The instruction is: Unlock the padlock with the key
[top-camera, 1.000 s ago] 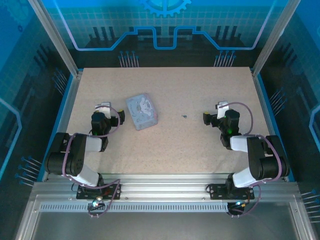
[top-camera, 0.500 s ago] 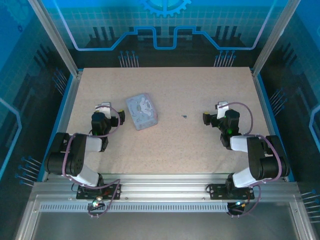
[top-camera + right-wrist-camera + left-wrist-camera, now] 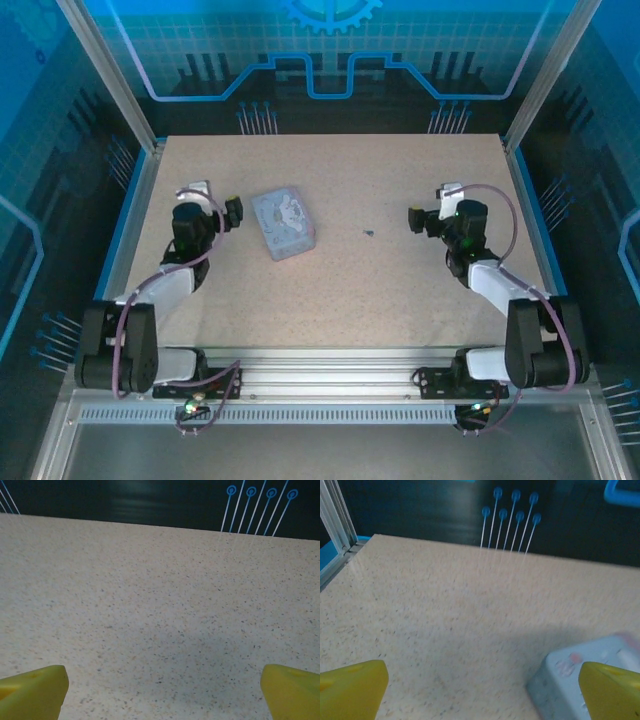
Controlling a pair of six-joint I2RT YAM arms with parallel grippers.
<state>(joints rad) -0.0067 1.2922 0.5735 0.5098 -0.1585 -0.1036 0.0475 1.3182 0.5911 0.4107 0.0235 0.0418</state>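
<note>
Right gripper released, empty | key lies near on its left, well apart from left gripper, likewise released | key's long axis unreadable

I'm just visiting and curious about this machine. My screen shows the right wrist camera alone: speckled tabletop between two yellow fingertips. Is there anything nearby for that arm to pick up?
Observer: Yes. From overhead, a tiny dark grey metal key lies on the speckled table, to the left of the right gripper and apart from it.
Operator: Anything else out there?
Observer: Further left lies a pale blue rectangular cartoon tin, flat on the table.
Operator: Is the other arm holding it?
Observer: No. The left gripper is wide open, with the tin's corner beside its right fingertip.
</note>
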